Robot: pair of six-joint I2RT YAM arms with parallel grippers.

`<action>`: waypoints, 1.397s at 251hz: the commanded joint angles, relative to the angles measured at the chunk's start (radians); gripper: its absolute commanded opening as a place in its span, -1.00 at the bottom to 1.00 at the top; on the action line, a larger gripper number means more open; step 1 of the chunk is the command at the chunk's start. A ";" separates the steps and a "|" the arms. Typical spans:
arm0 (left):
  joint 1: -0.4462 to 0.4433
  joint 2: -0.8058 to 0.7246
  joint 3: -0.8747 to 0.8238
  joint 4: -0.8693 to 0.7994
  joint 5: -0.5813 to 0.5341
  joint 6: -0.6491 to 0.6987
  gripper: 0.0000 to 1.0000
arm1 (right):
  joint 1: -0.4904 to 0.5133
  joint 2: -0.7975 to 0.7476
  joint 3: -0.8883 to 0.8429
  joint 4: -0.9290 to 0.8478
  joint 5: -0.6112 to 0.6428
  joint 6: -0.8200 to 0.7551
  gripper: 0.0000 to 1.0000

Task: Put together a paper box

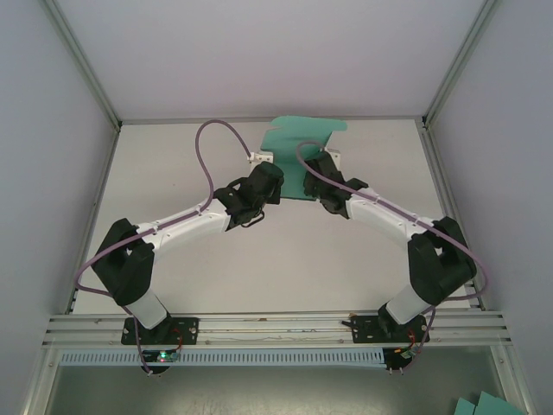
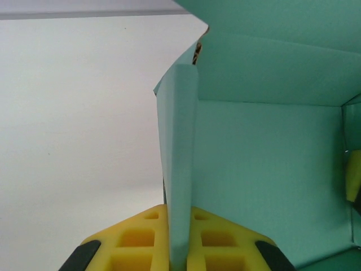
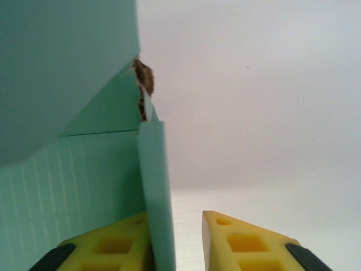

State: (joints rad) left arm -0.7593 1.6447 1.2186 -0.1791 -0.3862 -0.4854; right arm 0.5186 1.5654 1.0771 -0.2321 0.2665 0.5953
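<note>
Teal-green and thin, half-folded: found the paper box (image 1: 302, 138) standing up at the far middle of the white table (image 1: 259, 268), between the two wrists. Saw the left gripper (image 2: 179, 220) clamped tight on an upright flap, with yellow pads (image 2: 135, 237) against both its faces. Saw the right gripper (image 3: 176, 220) parted narrowly, one pad touching a wall edge, the other clear of it
</note>
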 commanded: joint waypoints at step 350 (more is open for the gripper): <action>0.019 0.021 -0.024 0.027 0.018 -0.043 -1.00 | -0.196 -0.619 -0.399 0.041 -0.266 0.083 0.97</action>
State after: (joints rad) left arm -0.7578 1.6348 1.2186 -0.1455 -0.3759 -0.4778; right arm 0.3550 1.0420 0.7387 -0.1890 0.0017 0.6590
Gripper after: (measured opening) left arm 0.087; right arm 0.984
